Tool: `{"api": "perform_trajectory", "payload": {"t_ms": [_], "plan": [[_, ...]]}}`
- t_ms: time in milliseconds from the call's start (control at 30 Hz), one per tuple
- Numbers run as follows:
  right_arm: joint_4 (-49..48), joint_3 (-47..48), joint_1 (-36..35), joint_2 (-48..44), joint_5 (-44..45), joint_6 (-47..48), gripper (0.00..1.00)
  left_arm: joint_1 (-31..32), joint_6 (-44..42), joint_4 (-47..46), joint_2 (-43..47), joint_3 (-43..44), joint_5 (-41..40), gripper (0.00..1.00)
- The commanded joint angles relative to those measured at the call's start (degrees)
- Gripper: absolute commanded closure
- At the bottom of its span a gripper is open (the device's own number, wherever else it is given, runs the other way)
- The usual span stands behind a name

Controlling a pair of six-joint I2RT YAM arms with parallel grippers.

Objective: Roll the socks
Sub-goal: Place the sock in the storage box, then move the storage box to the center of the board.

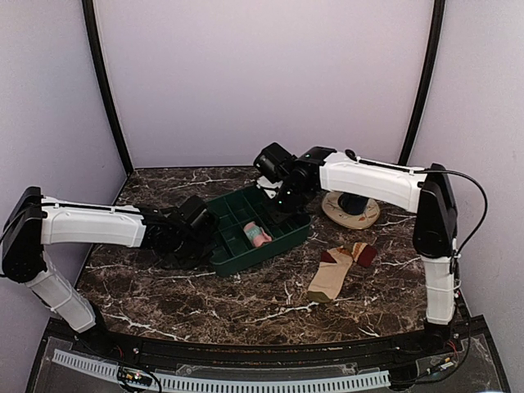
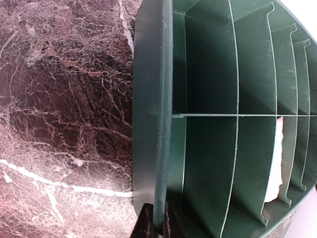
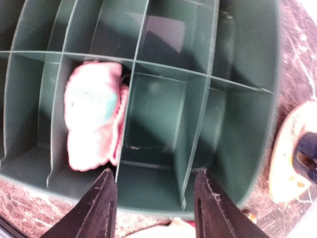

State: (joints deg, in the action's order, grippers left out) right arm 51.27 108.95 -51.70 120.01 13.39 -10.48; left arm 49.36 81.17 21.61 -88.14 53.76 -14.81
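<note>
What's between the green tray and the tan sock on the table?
Nothing. The top view shows bare marble tabletop between green tray and tan sock.

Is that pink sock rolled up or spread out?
Rolled up: the pink fabric sock is a compact bundle in one compartment of the green plastic tray.

In the overhead view I get soft, even light; the arms cast only faint shadows on the dark marble counter. My left wrist picture is crisp, though the green tray bows toward the frame edges and the counter's veins shine pinkish. My right wrist picture is hazier: the pink sock looks washed out, and the right gripper is soft-edged near the lens.
</note>
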Motion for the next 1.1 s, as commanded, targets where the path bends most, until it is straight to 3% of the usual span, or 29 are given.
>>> {"api": "perform_trajectory", "payload": {"t_ms": [0, 233, 400, 533, 600, 1067], "plan": [[-7.02, -5.95, -0.26, -6.81, 1.8, -1.14, 0.54, 0.38, 1.09, 3.78, -2.54, 2.03, 1.83, 0.94], [-8.22, -15.13, -2.27, -12.23, 0.35, -3.02, 0.67, 0.38, -1.83, 2.29, -4.72, 6.34, 1.04, 0.93], [-9.89, -19.49, -4.14, -13.07, -2.26, -4.72, 0.67, 0.38, -5.25, -0.8, -2.24, 5.96, 0.09, 0.86], [-11.6, -21.52, -5.48, -12.08, -3.41, -5.78, 0.63, 0.38, -5.81, -3.33, 0.59, 2.99, -0.64, 0.55], [-12.6, -22.27, -5.96, -11.54, -3.84, -6.29, 0.63, 0.38, -6.04, -4.03, 1.71, 2.07, -0.39, 0.46], [-17.24, -21.28, -5.33, -5.05, -5.03, -5.32, 0.63, 0.48, -12.56, -8.06, 10.96, -3.44, -2.73, 0.42]]}}
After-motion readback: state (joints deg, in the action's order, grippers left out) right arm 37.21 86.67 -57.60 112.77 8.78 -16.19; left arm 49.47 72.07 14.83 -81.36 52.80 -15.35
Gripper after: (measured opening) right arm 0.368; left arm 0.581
